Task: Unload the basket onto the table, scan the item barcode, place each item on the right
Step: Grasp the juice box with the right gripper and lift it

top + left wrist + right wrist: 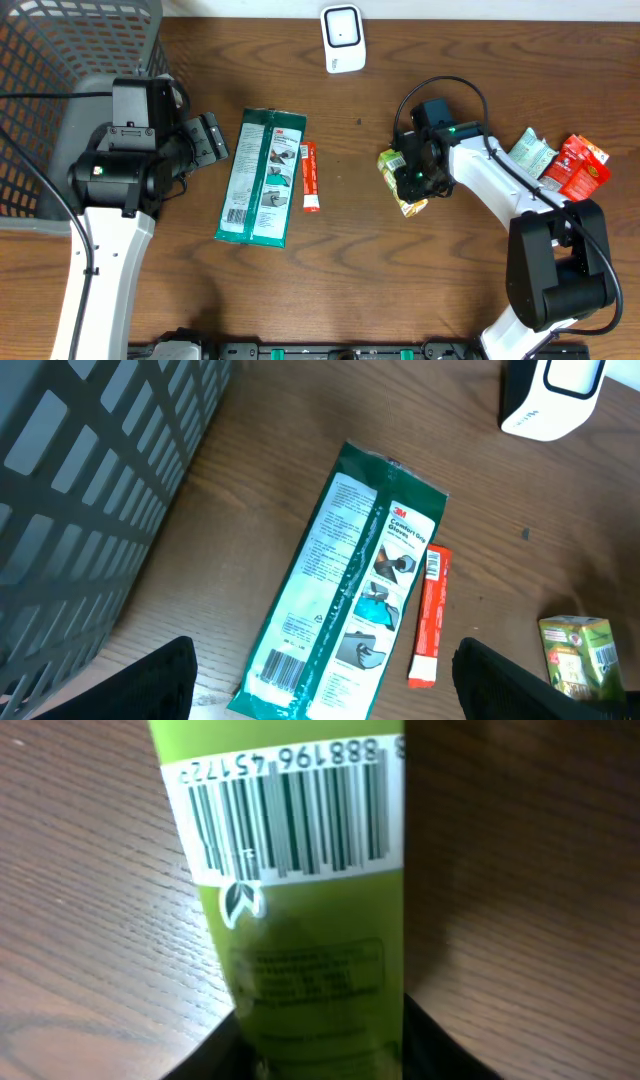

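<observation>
At the far left a grey basket [60, 60] stands on the wooden table [360, 260]. Just beside it your left gripper [212, 140] hangs idle, its fingers [165, 680] spread wide and holding nothing. To its right a long green glove packet [262, 178] lies flat, with a thin red stick [310, 177] right against its right edge. Further back, at the table's far edge, stands the white scanner [342, 38]. Right of centre, your right gripper [412, 178] is clamped on a small green pouch [398, 182], the item to scan; the wrist view shows its fingers [215, 1055] pressing both sides of it. The barcode [285, 815] faces that wrist camera, sharp and unwrinkled. Whether the pouch is off the table cannot be told. At the far right lie a few snack packets [560, 162]. You appear to be at the pick-up step. The next move likely calls for carrying the pouch back and leftward to the scanner and turning the barcode toward its face.
</observation>
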Tool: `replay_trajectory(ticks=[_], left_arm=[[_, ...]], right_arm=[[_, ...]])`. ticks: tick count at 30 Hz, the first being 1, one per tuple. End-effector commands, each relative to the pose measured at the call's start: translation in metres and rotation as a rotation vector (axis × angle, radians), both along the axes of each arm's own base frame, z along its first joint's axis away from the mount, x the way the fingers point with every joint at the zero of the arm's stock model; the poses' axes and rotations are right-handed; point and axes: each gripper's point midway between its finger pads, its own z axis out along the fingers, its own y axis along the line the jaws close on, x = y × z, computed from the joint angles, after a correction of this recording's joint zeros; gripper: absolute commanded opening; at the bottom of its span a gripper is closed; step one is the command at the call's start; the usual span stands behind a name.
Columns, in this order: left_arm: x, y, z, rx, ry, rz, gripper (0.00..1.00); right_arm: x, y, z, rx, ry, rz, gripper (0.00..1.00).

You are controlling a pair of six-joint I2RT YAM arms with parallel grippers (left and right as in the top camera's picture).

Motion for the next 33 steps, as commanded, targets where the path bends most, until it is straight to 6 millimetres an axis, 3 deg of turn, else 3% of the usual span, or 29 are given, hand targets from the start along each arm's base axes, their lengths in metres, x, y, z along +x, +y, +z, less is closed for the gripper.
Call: replay_trajectory(ticks=[1, 7, 10, 15, 22, 29, 31, 33], left_arm=[[0.002, 0.002, 0.007, 0.003, -0.019, 0.007, 0.83], [0.002, 0.002, 0.007, 0.003, -0.019, 0.007, 0.82], [0.002, 0.002, 0.007, 0.003, -0.019, 0.007, 0.82], [0.002, 0.002, 0.007, 0.002, -0.018, 0.007, 0.82], [0.002, 0.002, 0.007, 0.002, -0.018, 0.007, 0.82], [0.019, -0.001, 0.022, -0.011, -0.114, 0.003, 0.82], [0.014, -0.008, 0.018, -0.045, -0.086, -0.026, 0.82], [0.010, -0.030, 0.019, -0.141, -0.074, -0.106, 0.83]], right_arm=[[0.008, 0.004, 0.011, 0.007, -0.039, 0.006, 0.21], [0.008, 0.005, 0.014, 0.017, -0.040, -0.018, 0.13], [0.010, 0.010, 0.027, 0.062, -0.066, -0.018, 0.13], [0.015, 0.019, 0.071, 0.198, -0.156, -0.024, 0.13], [0.008, 0.033, 0.139, 0.561, -0.198, -0.033, 0.08], [0.002, 0.039, 0.178, 0.851, -0.199, 0.022, 0.06], [0.001, 0.039, 0.186, 0.904, -0.203, 0.033, 0.06], [-0.001, 0.040, 0.196, 0.970, -0.212, 0.057, 0.05]])
